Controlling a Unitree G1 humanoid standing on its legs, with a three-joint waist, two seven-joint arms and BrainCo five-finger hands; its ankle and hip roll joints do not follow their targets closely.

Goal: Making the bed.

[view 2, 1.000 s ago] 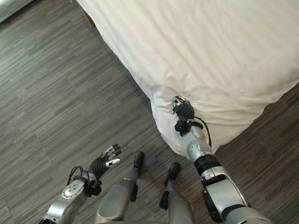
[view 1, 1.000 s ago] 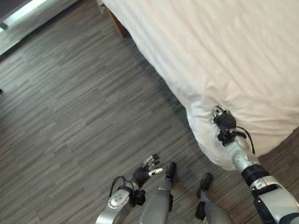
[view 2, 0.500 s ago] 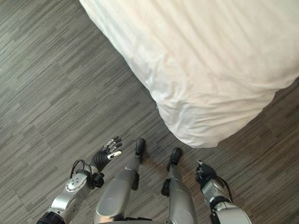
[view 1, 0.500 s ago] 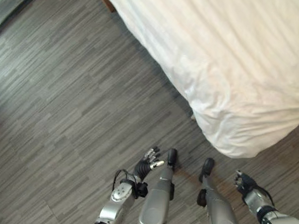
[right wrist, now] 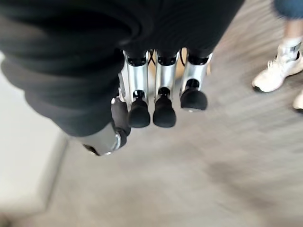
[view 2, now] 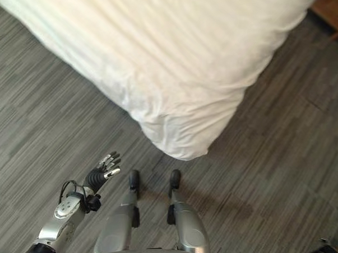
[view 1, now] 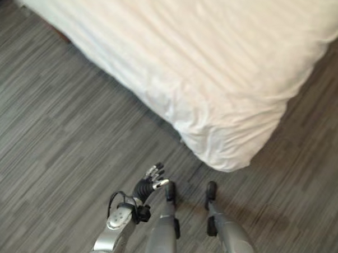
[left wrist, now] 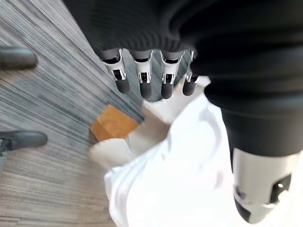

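Left hand (view 1: 151, 183) low over floor (view 1: 57, 142) w/ fingers relaxed, nothing held, right hand (right wrist: 156, 90) closed & empty nr a person's shoe (right wrist: 277, 71), white duvet (view 1: 211, 63) draped over bed corner just ahead, prob. between tugs.

Person's white shoe (right wrist: 276, 74) on grey floor (view 1: 57, 126)

Bedcover (view 1: 211, 63) cream-white, plain; floor (view 1: 57, 137) grey, streaked plank pattern; person's shoe (right wrist: 277, 73) white.
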